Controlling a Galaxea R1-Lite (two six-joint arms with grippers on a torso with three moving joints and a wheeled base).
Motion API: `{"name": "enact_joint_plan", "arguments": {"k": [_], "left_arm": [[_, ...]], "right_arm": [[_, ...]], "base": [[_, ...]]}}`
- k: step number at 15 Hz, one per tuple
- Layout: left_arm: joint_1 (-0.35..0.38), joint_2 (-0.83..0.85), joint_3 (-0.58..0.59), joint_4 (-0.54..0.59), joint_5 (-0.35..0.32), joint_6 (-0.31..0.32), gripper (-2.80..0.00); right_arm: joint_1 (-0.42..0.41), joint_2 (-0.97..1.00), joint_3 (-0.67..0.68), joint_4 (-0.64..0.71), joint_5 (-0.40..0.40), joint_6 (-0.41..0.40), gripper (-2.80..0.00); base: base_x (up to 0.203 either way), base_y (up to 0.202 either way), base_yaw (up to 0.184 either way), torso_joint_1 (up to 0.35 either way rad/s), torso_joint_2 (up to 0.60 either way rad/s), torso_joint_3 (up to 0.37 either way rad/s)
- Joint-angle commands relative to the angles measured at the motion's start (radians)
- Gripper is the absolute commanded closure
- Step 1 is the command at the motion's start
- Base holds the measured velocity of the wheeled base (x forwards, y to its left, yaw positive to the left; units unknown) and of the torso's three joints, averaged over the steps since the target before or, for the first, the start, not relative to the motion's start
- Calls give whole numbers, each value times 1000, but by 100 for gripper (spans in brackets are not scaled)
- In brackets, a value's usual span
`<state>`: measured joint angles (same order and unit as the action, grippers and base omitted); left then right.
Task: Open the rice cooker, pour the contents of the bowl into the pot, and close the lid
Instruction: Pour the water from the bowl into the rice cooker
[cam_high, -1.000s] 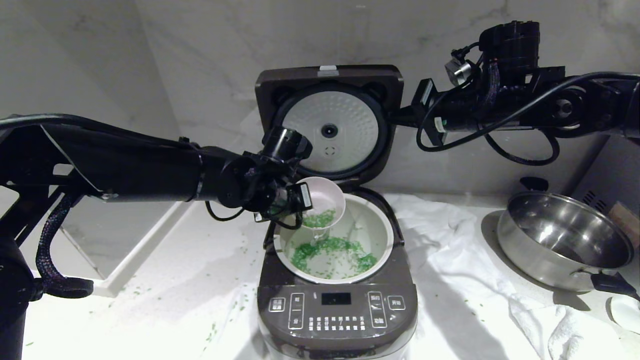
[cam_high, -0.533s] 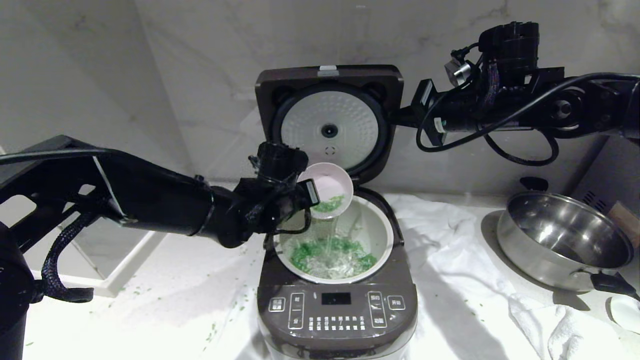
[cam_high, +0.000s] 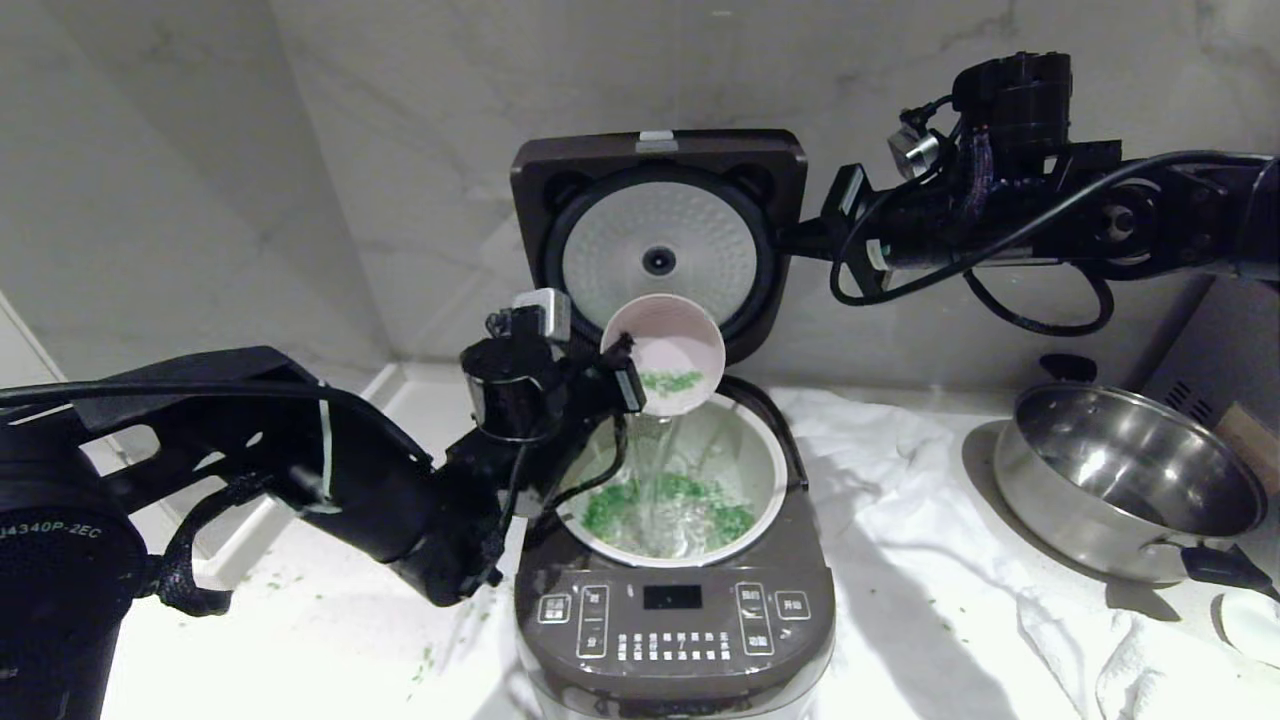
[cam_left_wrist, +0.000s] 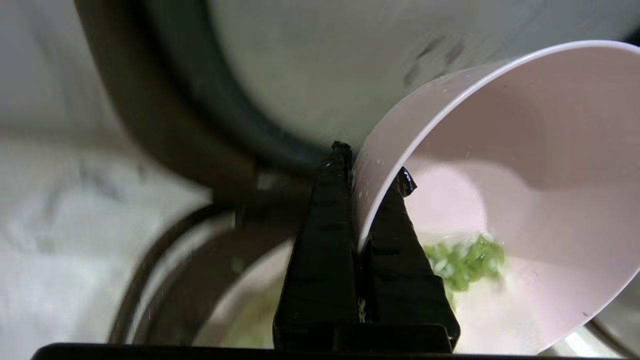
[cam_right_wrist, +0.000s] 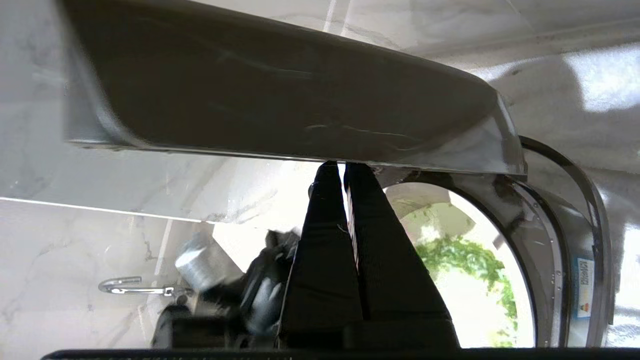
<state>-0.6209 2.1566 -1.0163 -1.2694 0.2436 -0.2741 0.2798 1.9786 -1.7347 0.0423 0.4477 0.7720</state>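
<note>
The rice cooker (cam_high: 675, 620) stands at the centre with its lid (cam_high: 658, 240) hinged upright, white dimpled disc facing me. My left gripper (cam_high: 625, 375) is shut on the rim of the pink bowl (cam_high: 665, 350), which is tipped steeply over the pot (cam_high: 765, 470). A thin stream of water runs from the bowl into the pot. A few green contents (cam_high: 672, 381) cling inside the bowl; most lie in the pot. The left wrist view shows the left gripper (cam_left_wrist: 370, 165) pinching the bowl (cam_left_wrist: 525, 150) wall. My right gripper (cam_right_wrist: 342, 167) is shut, tips against the lid (cam_right_wrist: 280, 95) edge.
A steel pan (cam_high: 1130, 480) with black handles sits at the right beside a rumpled white cloth (cam_high: 900, 560). Green bits (cam_high: 425, 660) are scattered on the counter left of the cooker. A marble wall stands close behind the lid.
The left wrist has rolled and the arm's elbow has dropped; the bowl rose a little and tipped further. Water now streams out and fewer green bits remain in it. The right arm has stayed still.
</note>
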Motion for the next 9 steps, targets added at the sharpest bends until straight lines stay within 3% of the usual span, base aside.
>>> {"name": "enact_joint_plan", "arguments": {"k": [1, 5, 7, 9], "left_arm": [[-21, 11, 4, -51, 62, 82, 0], [-28, 51, 51, -250, 74, 267, 0], [-21, 83, 75, -260, 77, 369, 0], [-22, 67, 97, -261, 89, 409, 0]], "right_arm": [[1, 6, -2, 1, 3, 6, 0], [2, 9, -2, 1, 3, 6, 0], [2, 9, 0, 1, 3, 7, 0], [2, 9, 1, 1, 3, 6, 0]], "base": [[0, 0, 0, 0, 0, 0], [0, 0, 0, 0, 0, 0], [0, 0, 0, 0, 0, 0], [0, 0, 0, 0, 0, 0]]}}
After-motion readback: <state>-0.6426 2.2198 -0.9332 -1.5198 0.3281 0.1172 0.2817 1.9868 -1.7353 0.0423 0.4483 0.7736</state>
